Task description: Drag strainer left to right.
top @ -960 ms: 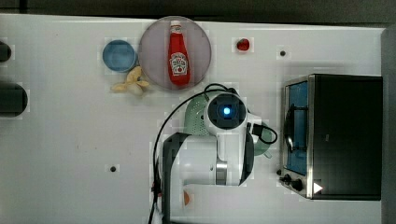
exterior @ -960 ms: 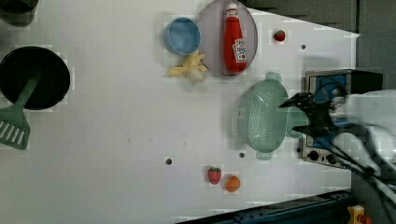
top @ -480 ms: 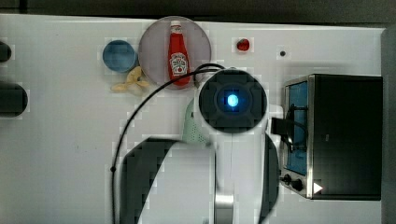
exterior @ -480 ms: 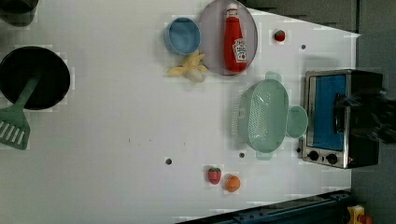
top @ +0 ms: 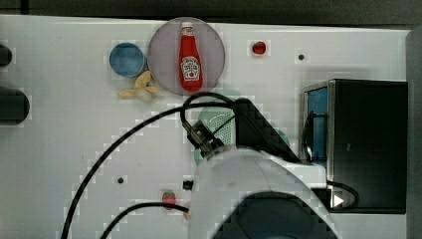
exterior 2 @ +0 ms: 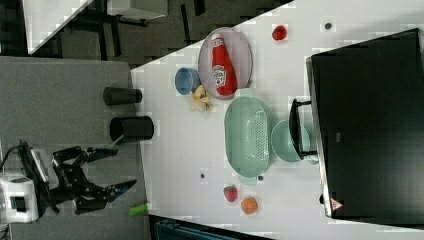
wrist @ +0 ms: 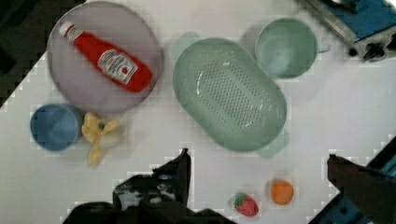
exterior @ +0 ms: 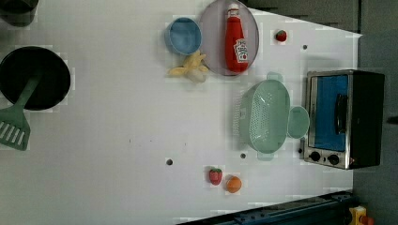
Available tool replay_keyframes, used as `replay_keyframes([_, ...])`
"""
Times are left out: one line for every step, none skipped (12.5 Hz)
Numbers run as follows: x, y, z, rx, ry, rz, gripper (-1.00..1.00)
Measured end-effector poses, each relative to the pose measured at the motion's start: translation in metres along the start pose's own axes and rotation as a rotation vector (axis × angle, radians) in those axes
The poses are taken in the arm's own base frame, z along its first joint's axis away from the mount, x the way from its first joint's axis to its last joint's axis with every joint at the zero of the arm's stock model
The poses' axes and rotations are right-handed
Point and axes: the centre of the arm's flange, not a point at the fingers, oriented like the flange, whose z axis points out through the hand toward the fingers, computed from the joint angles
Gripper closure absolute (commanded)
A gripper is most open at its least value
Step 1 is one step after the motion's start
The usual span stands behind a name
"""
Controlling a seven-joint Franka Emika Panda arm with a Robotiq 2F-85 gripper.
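Gripper: the black robot gripper [wrist: 257, 175] has its two fingers wide apart and holds nothing. It hangs high over the table, well above the things.

Strainer: the pale mint-green oval plastic strainer with tiny holes [wrist: 229, 93] sits flat on the white table [exterior: 117, 140]. Nothing is touching it from above. It has a small tab at each end.

Beside the strainer: the round pale green mug [exterior: 298, 122] is just beside it, maybe touching. I cannot tell for sure. The silver and black toaster oven with a blue door [exterior: 345, 119] is just past the mug. The round grey plate [exterior: 213, 42] with the red ketchup bottle [exterior: 236, 40] lies near one end of the strainer.

Farther off: the small blue bowl [exterior: 183, 35], the yellow banana pieces [exterior: 190, 72], the red strawberry [exterior: 215, 176] and the orange fruit [exterior: 233, 183].

How to do it well: I think the gripper should come straight down and catch the rim of the strainer, not the mug. Then it should slide the strainer slow and flat, so it does not tip.

Watch out: the mug and the plate are close. A fast push could bump them.
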Motion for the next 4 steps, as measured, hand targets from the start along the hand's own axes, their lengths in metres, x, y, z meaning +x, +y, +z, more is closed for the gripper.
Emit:
replay_keyframes([0.001, 0.005, -0.002, -0.013, -0.007, 0.000, -1.00])
replay_keyframes([0.002, 0.006, 0.000, -0.019, -0.007, -0.005, -1.00])
replay_keyframes([0.004, 0.006, 0.006, -0.032, -0.019, -0.009, -1.00])
replay_keyframes([0.010, 0.005, 0.013, -0.055, -0.026, -0.005, -1.00])
